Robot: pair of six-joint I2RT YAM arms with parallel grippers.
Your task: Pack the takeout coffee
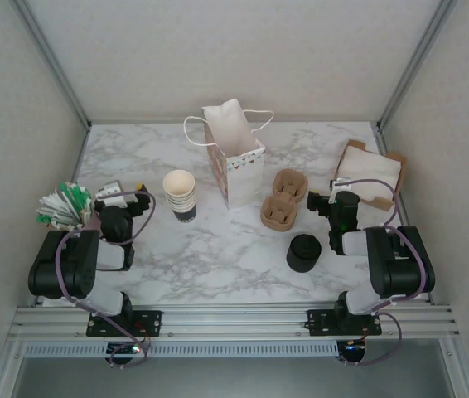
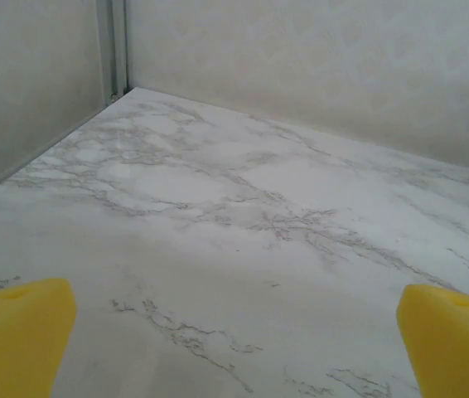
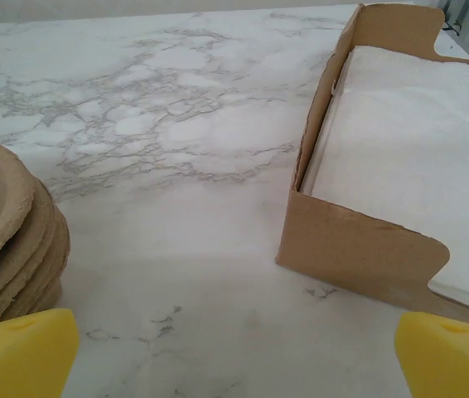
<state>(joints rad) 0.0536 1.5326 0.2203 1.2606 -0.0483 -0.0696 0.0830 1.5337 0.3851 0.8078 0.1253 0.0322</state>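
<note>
**Nothing gripped, coffee not yet made up**

We judge this to be the opening step. The left gripper (image 2: 234, 344) has its yellow fingers spread wide over bare table (image 2: 243, 207) and pinches nothing. The right gripper (image 3: 234, 348) is spread just as wide and also empty, and it looks between the pulp trays (image 3: 7, 232) and the napkin box (image 3: 367, 249).

By our reading the coffee is in parts. The cups (image 1: 180, 195) stand stacked just left of the bag (image 1: 233, 162), near the left arm. The lids (image 1: 304, 253) sit in a squat black stack in front of the right arm. The bag stands upright in mid-table with its mouth open.

The next move, as we see it, calls for freeing one cup. The left gripper is the closer one. It must close on the top rim alone so that the cups beneath don't lift with it or tip the stack. A lid comes after that, then the bag.
</note>
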